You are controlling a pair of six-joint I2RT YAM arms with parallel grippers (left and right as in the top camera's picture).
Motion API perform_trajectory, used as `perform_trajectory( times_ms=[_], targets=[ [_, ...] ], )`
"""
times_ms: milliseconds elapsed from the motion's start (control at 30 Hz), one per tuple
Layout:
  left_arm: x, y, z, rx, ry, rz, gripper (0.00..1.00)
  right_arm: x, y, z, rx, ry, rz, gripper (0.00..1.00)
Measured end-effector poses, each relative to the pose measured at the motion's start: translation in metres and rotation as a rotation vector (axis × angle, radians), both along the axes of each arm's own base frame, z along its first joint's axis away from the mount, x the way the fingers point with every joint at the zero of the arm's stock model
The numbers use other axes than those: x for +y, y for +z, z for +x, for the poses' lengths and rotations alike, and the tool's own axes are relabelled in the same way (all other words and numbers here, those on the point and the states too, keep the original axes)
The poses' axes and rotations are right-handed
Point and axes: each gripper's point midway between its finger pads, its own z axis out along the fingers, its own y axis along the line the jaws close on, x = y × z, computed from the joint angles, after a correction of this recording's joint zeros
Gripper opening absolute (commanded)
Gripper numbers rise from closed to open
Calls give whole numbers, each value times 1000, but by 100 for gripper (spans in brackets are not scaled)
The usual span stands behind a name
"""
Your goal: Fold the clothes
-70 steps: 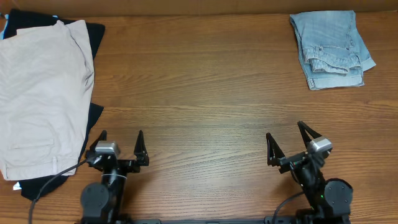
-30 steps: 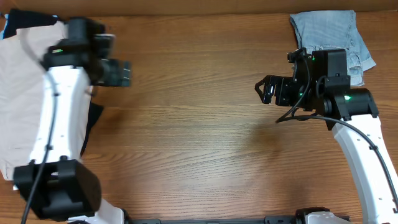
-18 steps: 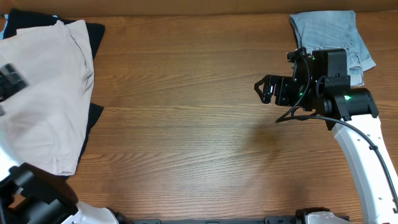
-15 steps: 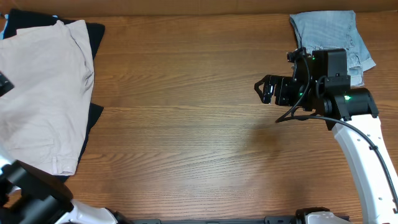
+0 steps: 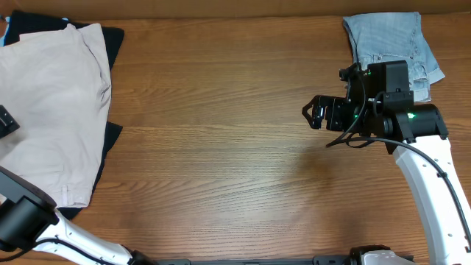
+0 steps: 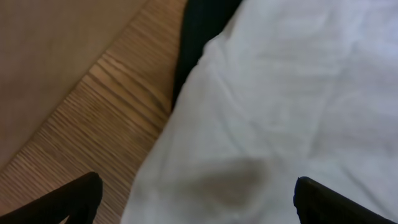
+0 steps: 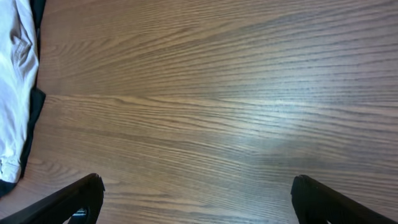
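Observation:
The beige khaki shorts (image 5: 51,110) lie spread at the table's left, on top of a black garment (image 5: 112,43). The light-blue denim shorts (image 5: 390,51) lie folded at the back right. My left gripper (image 5: 6,121) is at the far left edge, over the beige shorts. In the left wrist view it (image 6: 199,205) is open and empty, just above the pale cloth (image 6: 280,93), with the black garment (image 6: 205,25) beyond. My right gripper (image 5: 315,114) is open and empty above bare wood (image 7: 199,124), left of the denim shorts.
The wooden table (image 5: 235,162) runs between the two piles. The right wrist view shows the beige shorts (image 7: 12,81) and black garment (image 7: 35,106) at its left edge. A tan wall (image 6: 56,56) borders the table beyond the left pile.
Both arms moved away from the front of the table. The left gripper swung out to the far left over the beige shorts. The right gripper moved slightly toward the back.

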Motion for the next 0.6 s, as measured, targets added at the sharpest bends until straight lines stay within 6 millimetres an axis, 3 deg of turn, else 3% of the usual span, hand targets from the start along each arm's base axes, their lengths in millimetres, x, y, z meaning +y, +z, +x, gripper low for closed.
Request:
perform_trajectory(
  times_ms=[167,233,333,500,600],
  targets=[
    [10,-26,-11,26,24,-28,100,0,-1,-2,8,0,-1,100],
    [13,-39,-17,40,33,-47,94,0,-1,-2,8,0,-1,100],
    [12,-57,-20,46,27,-86,76,0,-1,-1,7,-1,0,100],
    [8,-58,-12,5,26,-115,52,0,0,-1,4,-2,1,100],
    [5,-56,-9,-8,49,-142,49,0,1,2,-8,-2,2,100]
  ],
)
